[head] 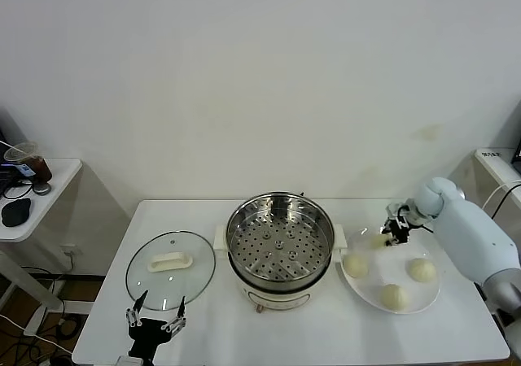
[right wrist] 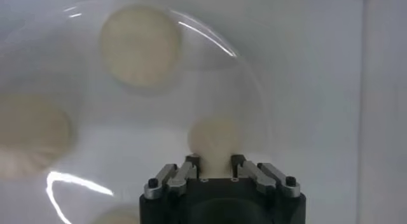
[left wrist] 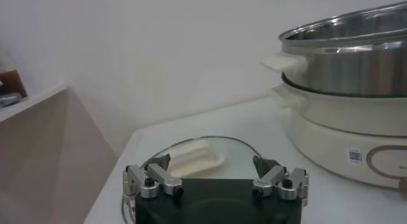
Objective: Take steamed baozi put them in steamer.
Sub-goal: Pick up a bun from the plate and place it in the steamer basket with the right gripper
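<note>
White worktop against plain wall. Steamer = landmark, tray empty, mouth up. Plate right of it carries baozi: three free, fourth at far rim. My right tool clenched on fourth, ready to lift. Buns round, no long axis. Left tool released, idle near lid left of steamer.

A white rectangular table carries a shiny round steel steamer at centre, a round glass lid to its left, and a flat white plate to its right.
</note>
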Robot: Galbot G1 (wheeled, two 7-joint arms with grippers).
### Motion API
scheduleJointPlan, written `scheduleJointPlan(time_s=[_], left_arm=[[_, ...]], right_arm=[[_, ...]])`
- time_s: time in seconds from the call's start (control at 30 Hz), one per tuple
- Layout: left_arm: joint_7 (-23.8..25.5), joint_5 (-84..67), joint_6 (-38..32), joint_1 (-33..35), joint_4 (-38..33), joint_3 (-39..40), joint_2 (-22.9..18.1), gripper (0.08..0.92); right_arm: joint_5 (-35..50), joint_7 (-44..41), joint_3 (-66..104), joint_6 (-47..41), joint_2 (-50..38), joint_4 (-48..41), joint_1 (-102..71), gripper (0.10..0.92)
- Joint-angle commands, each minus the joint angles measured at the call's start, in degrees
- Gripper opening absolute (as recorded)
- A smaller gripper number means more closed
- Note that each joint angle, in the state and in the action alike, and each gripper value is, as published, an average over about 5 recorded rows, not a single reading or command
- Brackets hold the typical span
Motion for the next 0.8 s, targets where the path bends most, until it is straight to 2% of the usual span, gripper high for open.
scheduleJointPlan(time_s=[0.03, 0.23, 0.4, 0.53, 0.67, 0.8], left_arm=[[-0.1, 0.0, 0.1, -0.4, -0.2, 0.2, 0.1, 0.823], [-0.4, 0.0, 0.5, -1.0, -0.9, 0.2, 0.0, 0.823], [-0.6, -0.1, 0.6, -1.4, -1.0, 0.2, 0.0, 0.823], [-0.8, -0.2, 0.7, -1.7, -1.0, 0.2, -0.2, 0.823], [-0.9, -0.2, 0.7, -1.7, -0.8, 0.2, -0.4, 0.823], [-1.1, -0.3, 0.7, -1.5, -0.7, -0.1, -0.7, 0.823]], right_arm=[[9.5, -2.2, -6.0, -0.5, -1.3, 3.7, 9.7, 0.344], [19.3, -5.6, -16.5, 3.6, 3.5, 2.3, 25.7, 0.359], [27.9, -7.5, -23.7, 18.5, 11.8, -3.0, 35.4, 0.365], [34.7, -8.0, -29.0, 31.5, 15.9, -2.6, 38.6, 0.366], [33.6, -8.0, -31.2, 41.0, 18.5, -0.5, 38.4, 0.372], [28.8, -8.3, -32.8, 43.3, 19.7, 2.3, 37.0, 0.378]])
